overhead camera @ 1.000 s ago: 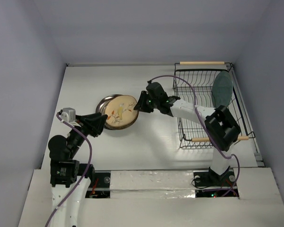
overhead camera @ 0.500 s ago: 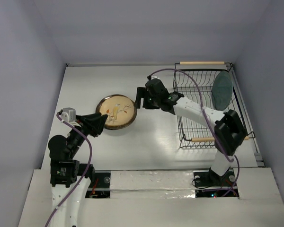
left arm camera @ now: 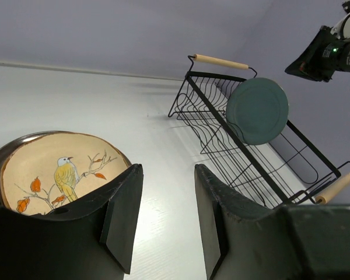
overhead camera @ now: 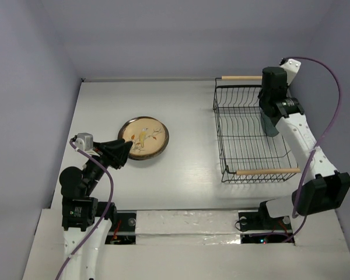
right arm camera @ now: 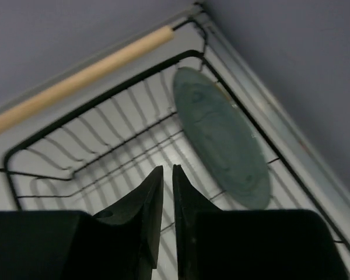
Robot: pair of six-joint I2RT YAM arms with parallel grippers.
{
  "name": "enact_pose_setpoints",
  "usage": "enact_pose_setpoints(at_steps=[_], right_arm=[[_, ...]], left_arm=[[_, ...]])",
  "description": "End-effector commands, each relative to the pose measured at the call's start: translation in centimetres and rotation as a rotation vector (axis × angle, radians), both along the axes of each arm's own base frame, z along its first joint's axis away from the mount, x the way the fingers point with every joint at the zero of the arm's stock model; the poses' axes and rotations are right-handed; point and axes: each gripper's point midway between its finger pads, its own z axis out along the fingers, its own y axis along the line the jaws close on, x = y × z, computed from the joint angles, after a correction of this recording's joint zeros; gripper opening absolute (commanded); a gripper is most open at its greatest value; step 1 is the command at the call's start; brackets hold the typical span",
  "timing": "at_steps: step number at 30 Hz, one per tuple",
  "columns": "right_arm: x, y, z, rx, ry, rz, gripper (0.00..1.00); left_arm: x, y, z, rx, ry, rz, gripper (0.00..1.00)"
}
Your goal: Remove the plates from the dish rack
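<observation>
A tan plate with a bird picture (overhead camera: 144, 136) lies on top of a darker plate on the table's left part; it also shows in the left wrist view (left arm camera: 52, 172). The black wire dish rack (overhead camera: 239, 146) stands at the right. A teal plate (right arm camera: 221, 137) stands on edge in its far right corner, mostly hidden behind my right arm in the top view (overhead camera: 273, 126). My right gripper (overhead camera: 268, 111) hovers over that corner, shut and empty, just left of the teal plate (left arm camera: 256, 111). My left gripper (overhead camera: 119, 153) is open and empty beside the stack's near left edge.
The rack has light wooden handles at its far end (overhead camera: 240, 77) and near end (overhead camera: 267, 171). Grey walls close in the table on three sides. The right arm's purple cable arcs over the rack's right side.
My right gripper let go of the tan plate, which now lies flat on the stack, and the arm swung right to above the rack's far corner. The left arm has not moved.
</observation>
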Motion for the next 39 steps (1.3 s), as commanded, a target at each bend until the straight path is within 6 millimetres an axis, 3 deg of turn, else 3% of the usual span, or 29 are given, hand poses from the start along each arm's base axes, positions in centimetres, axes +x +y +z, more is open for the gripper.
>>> enact_pose_setpoints(at_steps=[1, 3, 4, 5, 7, 8, 13, 27, 33, 39], right_arm=[[-2.2, -6.7, -0.4, -0.211, 0.145, -0.207, 0.19], [-2.5, -8.5, -0.6, -0.205, 0.165, -0.218, 0.39], [-2.4, -8.9, -1.0, -0.180, 0.180, -0.197, 0.43], [-2.8, -10.7, -1.3, -0.166, 0.191, -0.230, 0.45], [-2.2, -11.0, -2.4, -0.114, 0.196, -0.165, 0.49], [-2.7, -12.8, -3.2, -0.085, 0.209, -0.187, 0.50], [-0.8, -11.7, -5.1, 0.072, 0.166, -0.030, 0.55], [0.8, -10.8, -6.4, 0.098, 0.156, 0.070, 0.54], [1.7, -11.7, -8.4, 0.118, 0.226, 0.043, 0.46], [1.9, -12.2, -8.5, 0.091, 0.248, 0.039, 0.32]], left_arm=[[-0.3, 0.0, 1.2, 0.006, -0.056, -0.001, 0.37], [-0.3, 0.1, 1.3, 0.005, -0.059, 0.001, 0.37], [-0.3, 0.1, 1.3, 0.007, -0.061, 0.001, 0.37], [-0.3, 0.1, 1.3, 0.007, -0.060, 0.001, 0.37], [-0.3, 0.1, 1.3, 0.007, -0.060, 0.001, 0.37], [-0.4, 0.1, 1.4, 0.006, -0.064, 0.003, 0.37], [-0.4, 0.1, 1.4, 0.007, -0.066, 0.000, 0.37], [-0.3, 0.0, 1.3, 0.007, -0.061, -0.002, 0.37], [-0.3, 0.0, 1.3, 0.006, -0.061, -0.004, 0.37], [-0.3, 0.0, 1.3, 0.007, -0.060, -0.003, 0.37]])
